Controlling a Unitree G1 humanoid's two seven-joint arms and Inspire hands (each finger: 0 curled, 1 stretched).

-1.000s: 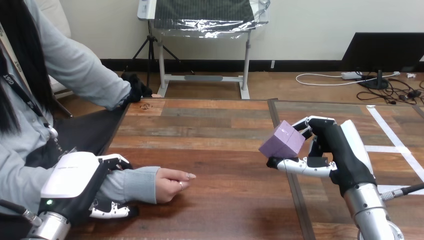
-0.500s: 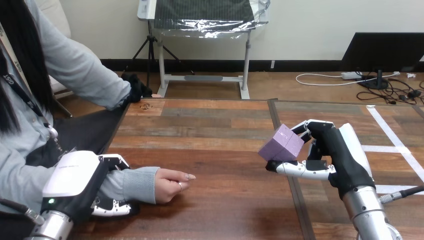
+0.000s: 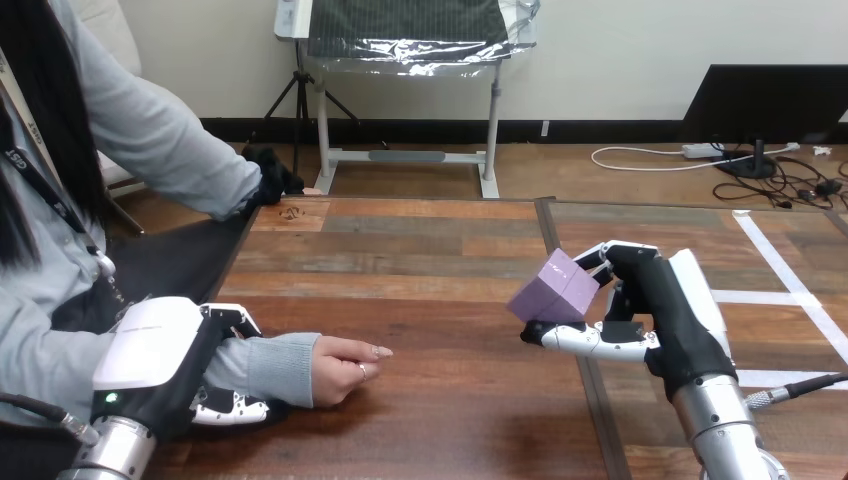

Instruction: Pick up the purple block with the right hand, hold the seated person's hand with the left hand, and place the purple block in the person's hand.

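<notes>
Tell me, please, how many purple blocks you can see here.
1. The purple block is held tilted by the right hand, above the wooden table. Nothing suggests another is hidden.

The wooden table (image 3: 420,250) is viewed from the robot's head, forward and downward, at close range. The left hand (image 3: 150,350), closed round the person's wrist (image 3: 268,368), is framed at lower left; the right hand (image 3: 660,300), gripping the purple block (image 3: 553,290), right of centre.
</notes>
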